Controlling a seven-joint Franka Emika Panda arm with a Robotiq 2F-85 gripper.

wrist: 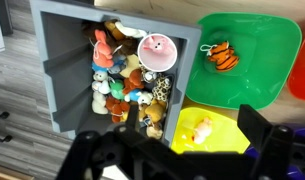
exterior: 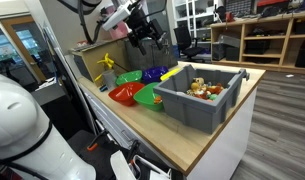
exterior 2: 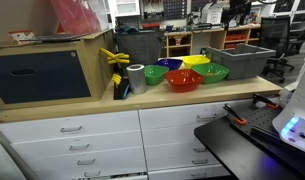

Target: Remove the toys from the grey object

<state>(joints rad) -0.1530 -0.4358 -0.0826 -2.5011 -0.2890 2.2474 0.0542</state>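
Toys [wrist: 122, 85] are seen heaped inside the grey bin [wrist: 57, 80], which is set on a wooden counter [exterior: 207, 140] just beside the bowls. The heap is shown plainly only in the wrist view, where a pink round piece [wrist: 157, 50] is seen on top of it. In an exterior view the toys [exterior: 202, 88] are reduced to a yellow and orange patch above the rim. In an exterior view taken from counter level they are hidden by the bin wall [exterior 2: 240, 62], while a silver roll [exterior 2: 137, 77] is shown there.

One grey bin is counted. Five bowls are counted in the exterior views: a red bowl [exterior: 125, 94], two green bowls [exterior: 149, 97], a purple bowl [exterior: 129, 76] and a yellow bowl [exterior: 157, 73]. Only four are caught in the wrist view. There, one orange striped toy [wrist: 222, 55] is seen in the green bowl and one small pale toy [wrist: 200, 128] in the yellow bowl. The pile in the bin cannot be counted.

The gripper [wrist: 177, 165] is hung above the edge of the bin, its jaws spread wide; nothing is held or touched.
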